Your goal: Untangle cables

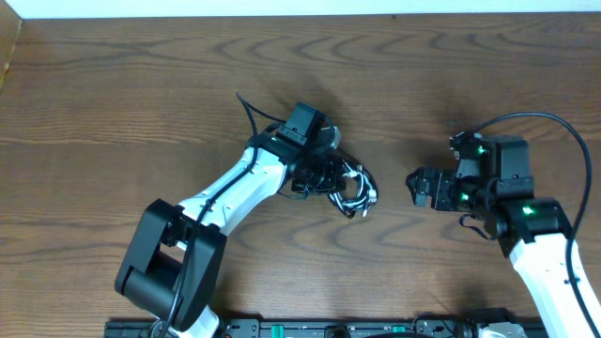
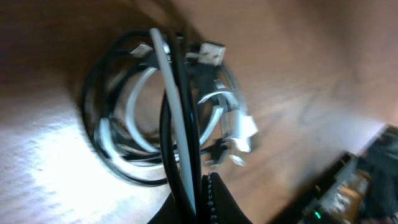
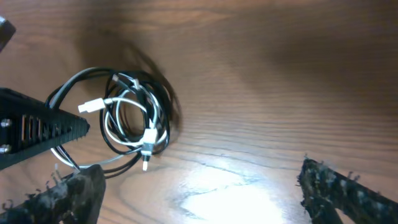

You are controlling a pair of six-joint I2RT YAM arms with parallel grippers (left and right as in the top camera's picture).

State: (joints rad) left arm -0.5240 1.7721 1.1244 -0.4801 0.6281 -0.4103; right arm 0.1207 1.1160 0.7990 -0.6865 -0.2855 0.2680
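— Several thin cords, one white and the rest black, all in one coiled knot. The cables point(image 1: 352, 191) lie mid-frame on the desk point(image 1: 122, 84), at the tip of the left hand point(image 1: 329, 175).
— Has it got them?
— Yes, the left hand is clamped on a few strands, white and black together, at the coil's edge. The right hand point(image 1: 418, 188) stands wide open and empty, apart to the right.
— How would you go on?
— Pin with the left, I'd say, and let the right take only the white plug point(image 3: 92, 107), drawing slowly so no loop tightens.
— Any tray or bin for sorting?
— None that I can see.
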